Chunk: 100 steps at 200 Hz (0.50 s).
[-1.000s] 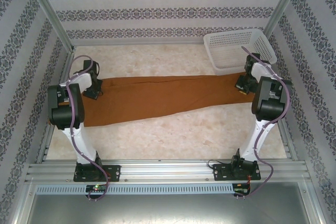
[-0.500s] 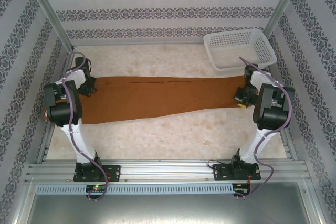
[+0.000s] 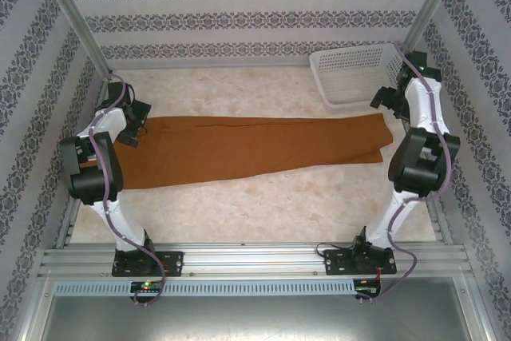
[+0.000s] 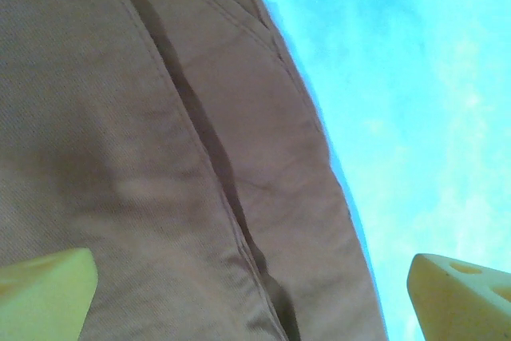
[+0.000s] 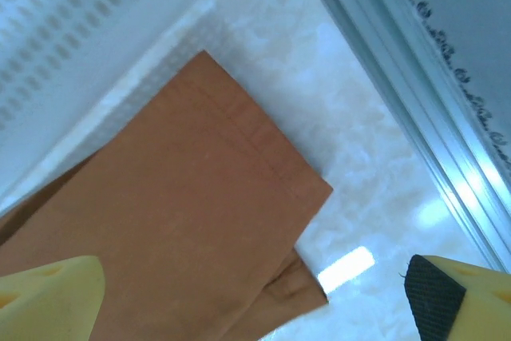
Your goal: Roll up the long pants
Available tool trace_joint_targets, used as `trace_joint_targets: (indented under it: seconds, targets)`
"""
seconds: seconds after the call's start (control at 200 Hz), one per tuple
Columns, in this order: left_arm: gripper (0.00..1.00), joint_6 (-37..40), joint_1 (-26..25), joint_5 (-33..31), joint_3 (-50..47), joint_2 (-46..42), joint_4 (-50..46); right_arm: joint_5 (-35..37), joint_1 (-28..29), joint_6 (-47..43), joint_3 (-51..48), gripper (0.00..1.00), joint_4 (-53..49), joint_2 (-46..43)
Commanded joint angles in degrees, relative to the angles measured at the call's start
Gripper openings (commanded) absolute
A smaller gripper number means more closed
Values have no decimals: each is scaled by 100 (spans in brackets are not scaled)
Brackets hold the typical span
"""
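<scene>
1. The left gripper (image 4: pixel 254 297) stands with its yellow fingers wide apart at the bottom corners of its wrist view. It holds nothing and hovers over brown cloth.
2. The right gripper (image 5: pixel 255 297) is likewise spread wide and empty, hanging above the leg hems.
3. A second ago both grippers were pinched shut and pressed low on the two ends of the garment. Now both have let go and lifted. The right arm has also swung towards the upper right of the overhead frame, beside the white mesh basket (image 3: pixel 319 77).
4. This suggests the stretching-out is finished, and no rolling has begun.
5. The long pants (image 3: pixel 239 149) lie flat on the pale table (image 3: pixel 263 205), running across the middle of the overhead frame. The wider end is at the left and the narrow hems at the right, just below the basket.
6. The cloth is rust-brown and smooth, apparently with one leg lying on the other. The left wrist view shows a long seam and a shadowed fold. The right wrist view shows two stitched hems, slightly offset.
</scene>
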Motion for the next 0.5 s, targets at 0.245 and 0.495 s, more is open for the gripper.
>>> trace_joint_targets:
  seconds: [0.245, 0.495]
  targets:
    - [100, -58, 29, 77, -265, -499, 203, 115, 59, -70, -310, 98, -71, 1043]
    - [100, -75, 29, 84, -263, -437, 184, 661, 360, -316, -1235, 95, 24, 841]
